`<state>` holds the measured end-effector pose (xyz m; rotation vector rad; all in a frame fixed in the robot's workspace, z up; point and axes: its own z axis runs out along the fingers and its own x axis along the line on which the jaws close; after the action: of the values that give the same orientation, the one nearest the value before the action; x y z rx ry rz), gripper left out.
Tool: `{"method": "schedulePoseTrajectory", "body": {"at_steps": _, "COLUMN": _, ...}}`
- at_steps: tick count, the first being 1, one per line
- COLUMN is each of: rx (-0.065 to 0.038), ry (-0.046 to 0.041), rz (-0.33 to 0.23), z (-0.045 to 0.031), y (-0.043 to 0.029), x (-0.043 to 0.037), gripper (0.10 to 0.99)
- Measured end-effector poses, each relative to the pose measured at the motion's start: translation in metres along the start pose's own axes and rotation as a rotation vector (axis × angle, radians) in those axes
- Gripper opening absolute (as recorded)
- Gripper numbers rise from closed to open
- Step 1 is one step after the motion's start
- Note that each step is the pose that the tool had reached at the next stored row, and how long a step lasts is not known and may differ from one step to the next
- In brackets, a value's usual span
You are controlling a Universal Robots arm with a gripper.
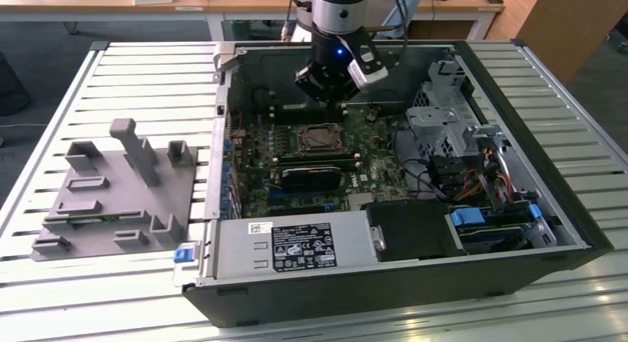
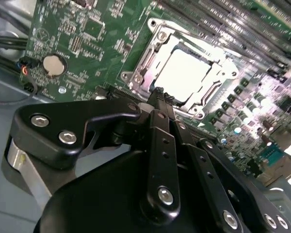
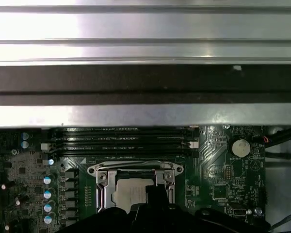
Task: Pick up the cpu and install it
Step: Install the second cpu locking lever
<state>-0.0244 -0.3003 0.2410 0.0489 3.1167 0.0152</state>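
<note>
Because the cpu [image 2: 184, 74] already lay flat inside the socket [image 2: 150, 58] on the motherboard [image 2: 87, 29], the gripper [image 2: 159, 95] hung just above its edge, fingers pressed together and holding nothing.

You can count one open computer case [image 1: 393, 283] on the table [image 1: 147, 70], one green board [image 1: 304, 180] inside it with one metal socket [image 1: 318, 138], one round coin battery [image 2: 54, 64], and one grey tray [image 1: 118, 202] beside the case.
</note>
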Motion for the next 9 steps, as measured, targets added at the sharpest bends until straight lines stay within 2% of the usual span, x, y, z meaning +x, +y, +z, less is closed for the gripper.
{"method": "schedulePoseTrajectory", "body": {"at_steps": 4, "rx": 0.000, "ry": -0.0001, "rz": 0.000, "z": 0.0000, "y": -0.0071, "x": -0.0003, "gripper": 0.106}}
{"method": "schedulePoseTrajectory", "body": {"at_steps": 9, "rx": 0.000, "ry": -0.0001, "rz": 0.000, "z": -0.0001, "y": -0.0196, "x": -0.0006, "gripper": 0.106}}
